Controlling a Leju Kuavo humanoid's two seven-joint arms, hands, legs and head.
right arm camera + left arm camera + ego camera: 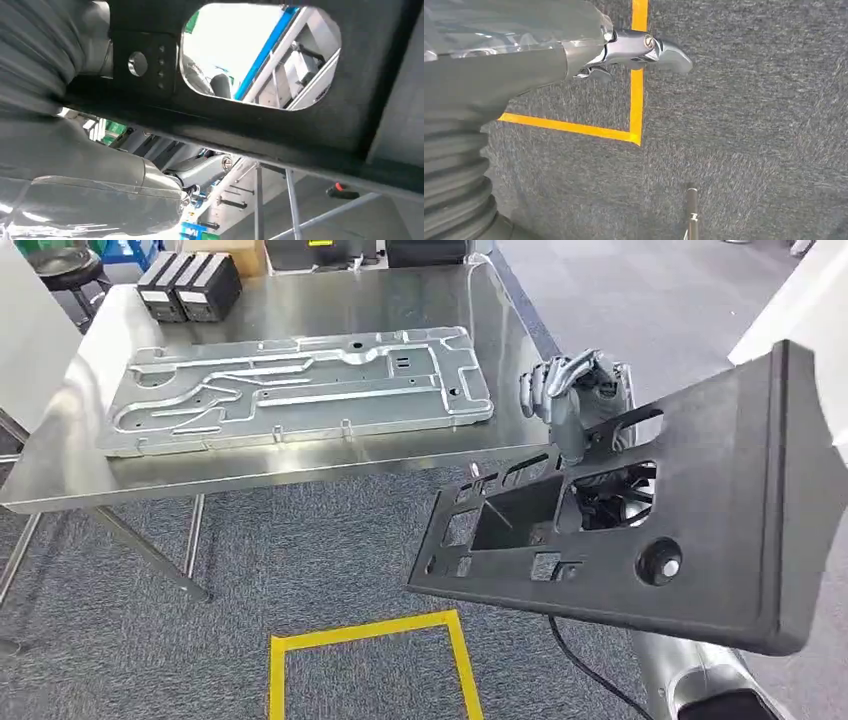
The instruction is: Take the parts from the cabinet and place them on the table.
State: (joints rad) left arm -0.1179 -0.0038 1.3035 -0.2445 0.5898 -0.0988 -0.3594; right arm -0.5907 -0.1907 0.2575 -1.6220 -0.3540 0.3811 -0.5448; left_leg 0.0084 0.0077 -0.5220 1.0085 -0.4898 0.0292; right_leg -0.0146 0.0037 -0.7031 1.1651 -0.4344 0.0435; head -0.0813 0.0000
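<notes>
1. I judge the task partly done: 1 grey metal panel already lies flat on the steel table, and 1 black plastic panel has not been set down.
2. My right hand grips that black panel at its far edge, fingers curled over the top, carrying it tilted just off the table's near right corner.
3. My left hand hangs over the carpet beside the yellow floor tape; it holds nothing, fingers open.
</notes>
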